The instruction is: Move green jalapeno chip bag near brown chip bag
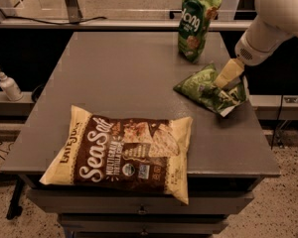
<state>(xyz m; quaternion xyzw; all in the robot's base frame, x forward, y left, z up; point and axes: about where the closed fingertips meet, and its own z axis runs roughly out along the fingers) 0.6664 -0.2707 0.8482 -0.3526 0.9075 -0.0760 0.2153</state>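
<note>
The green jalapeno chip bag (202,89) lies flat and crinkled on the right side of the grey table (114,68), close to its right edge. My gripper (225,76) comes down from the white arm at upper right, and its cream tip rests on or just above the bag's right half. The brown chip bag (123,152) with "Sea Salt" lettering lies flat at the front left of the table, its lower corners overhanging the front edge. A wide stretch of tabletop separates the two bags.
A taller dark green pouch (196,19) stands upright at the back right of the table, just behind the small green bag. A white pump bottle (9,86) sits on a shelf left of the table. A drawer front runs below the table's front edge.
</note>
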